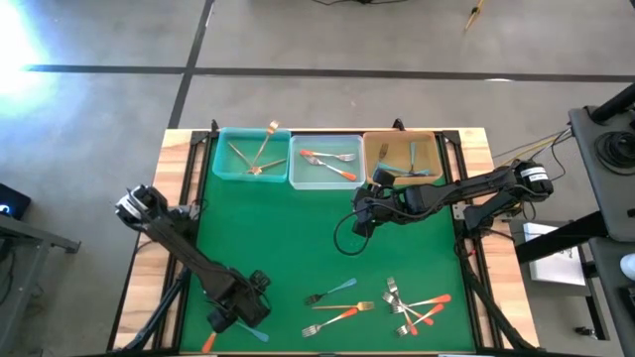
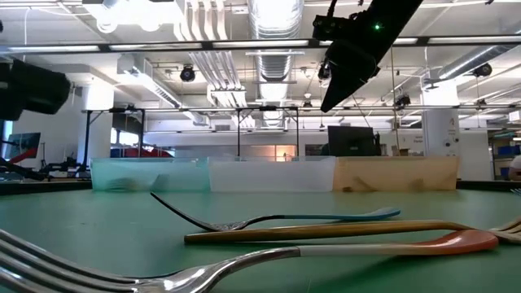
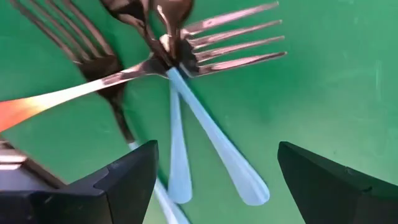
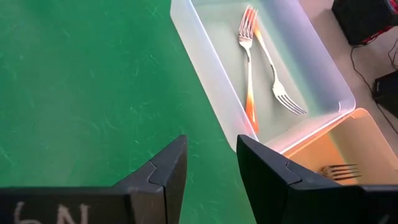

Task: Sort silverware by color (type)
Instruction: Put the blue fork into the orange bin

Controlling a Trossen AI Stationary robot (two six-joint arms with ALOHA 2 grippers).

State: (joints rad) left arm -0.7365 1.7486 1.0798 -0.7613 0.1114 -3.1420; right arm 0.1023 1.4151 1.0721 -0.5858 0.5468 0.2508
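My left gripper point(image 1: 238, 313) point(image 3: 217, 180) hangs open, pointing down, over a small heap of forks at the mat's near left. Two blue-handled forks point(image 3: 214, 146) lie crossed between its fingers, and an orange-handled fork point(image 3: 43, 102) lies beside them. My right gripper point(image 1: 362, 220) point(image 4: 211, 168) hovers above the mat in front of the bins, open by a narrow gap with nothing in it. More forks lie on the mat near the front: a blue-handled one point(image 1: 330, 291), an orange-handled one point(image 1: 337, 317) and a cluster point(image 1: 417, 302).
Three bins stand in a row at the far edge: a teal one point(image 1: 220, 159) with gold forks, a clear one point(image 1: 324, 180) with orange-handled forks point(image 4: 249, 68), and a tan one point(image 1: 369, 157) with blue-handled forks. The middle of the green mat point(image 1: 288, 238) is bare.
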